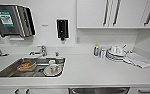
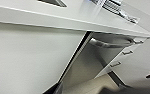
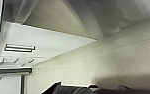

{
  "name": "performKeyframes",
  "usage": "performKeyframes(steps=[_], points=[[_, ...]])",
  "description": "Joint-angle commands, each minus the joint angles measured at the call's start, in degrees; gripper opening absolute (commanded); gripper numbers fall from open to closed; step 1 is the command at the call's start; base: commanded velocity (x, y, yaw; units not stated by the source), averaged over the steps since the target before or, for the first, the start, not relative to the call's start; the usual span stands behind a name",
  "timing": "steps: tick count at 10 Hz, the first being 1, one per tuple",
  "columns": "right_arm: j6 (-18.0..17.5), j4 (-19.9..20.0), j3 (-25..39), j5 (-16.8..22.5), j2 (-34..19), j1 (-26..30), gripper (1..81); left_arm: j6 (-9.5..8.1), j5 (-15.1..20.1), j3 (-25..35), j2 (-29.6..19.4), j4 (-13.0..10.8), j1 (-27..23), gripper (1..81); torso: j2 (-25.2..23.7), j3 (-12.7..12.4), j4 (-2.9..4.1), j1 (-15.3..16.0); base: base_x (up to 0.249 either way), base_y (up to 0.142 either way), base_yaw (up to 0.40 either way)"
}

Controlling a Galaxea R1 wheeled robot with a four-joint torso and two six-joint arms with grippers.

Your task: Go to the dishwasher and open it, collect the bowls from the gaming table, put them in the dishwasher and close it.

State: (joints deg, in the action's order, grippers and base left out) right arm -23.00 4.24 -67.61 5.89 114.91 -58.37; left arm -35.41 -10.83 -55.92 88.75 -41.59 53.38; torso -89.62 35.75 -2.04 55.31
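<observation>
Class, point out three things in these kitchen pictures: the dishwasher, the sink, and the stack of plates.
dishwasher [image 2: 91,67]: left wrist view, on its brushed steel front below the bar handle.
sink [image 1: 11,72]: head view, on the steel basin's near-left wall.
stack of plates [image 1: 113,58]: head view, on the front rims.

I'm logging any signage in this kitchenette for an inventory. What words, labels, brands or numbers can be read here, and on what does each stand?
No text can be read.
Green-and-white label on the steel wall-mounted paper-towel dispenser: print too blurred.
Small blue-labelled bottle on the white countertop: label too small.
Black wall-mounted soap dispenser: no legible marking.
Brushed-steel dishwasher front with bar handle: no brand visible.
</observation>
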Motion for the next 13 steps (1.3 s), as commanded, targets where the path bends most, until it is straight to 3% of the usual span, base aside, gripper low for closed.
performKeyframes(steps=[1, 3, 4, 5, 6, 8, 11, 13], points=[[-8.80, 1.03, 5.74, 6.94, -3.69, 11.46, 81.1, -1.50, -0.25, 1.34, -2.87, -0.51, -4.56, 81.1, 0.00, -0.02, 0.00, 0.00, 0.000, 0.000, 0.000], [-17.42, 1.12, 6.62, 7.21, -4.48, 14.98, 81.1, -2.03, -0.16, 1.25, -2.25, -0.24, -5.96, 81.1, 0.00, 0.00, 0.00, 0.00, 0.000, 0.000, 0.000], [-23.35, 1.12, 6.97, 6.68, -4.92, 16.12, 81.1, -2.29, -0.16, 1.25, -2.07, -0.24, -6.05, 81.1, 0.00, 0.00, 0.00, 0.00, 0.000, 0.000, 0.000], [-26.65, 1.12, 7.33, 6.59, -5.01, 17.35, 81.1, -2.29, -0.16, 1.25, -1.99, -0.24, -6.05, 81.1, 0.00, 0.00, 0.00, 0.00, 0.000, 0.000, 0.000], [-32.63, 1.12, 7.41, 6.07, -4.92, 18.32, 81.1, -2.38, -0.07, 1.16, -1.90, -0.24, -6.05, 81.1, 0.00, 0.00, 0.00, 0.00, 0.000, 0.000, 0.000], [-39.99, 1.12, 5.93, 4.40, -4.49, 19.47, 81.1, -2.38, 0.01, 1.16, -1.89, -0.33, -6.05, 81.1, 0.00, 0.02, 0.00, 0.00, 0.000, 0.000, 0.000], [-49.56, 1.38, 2.33, 4.13, -4.13, 19.73, 81.1, -2.37, 0.19, 1.07, -1.81, -0.33, -6.05, 81.1, 0.00, 0.02, 0.00, 0.00, 0.000, 0.000, 0.000], [-51.35, 1.38, 2.05, 4.13, -3.17, 21.14, 81.1, -2.37, 0.28, 1.07, -1.72, -0.33, -6.05, 81.1, 0.00, 0.02, 0.00, 0.00, 0.000, 0.000, 0.000]])
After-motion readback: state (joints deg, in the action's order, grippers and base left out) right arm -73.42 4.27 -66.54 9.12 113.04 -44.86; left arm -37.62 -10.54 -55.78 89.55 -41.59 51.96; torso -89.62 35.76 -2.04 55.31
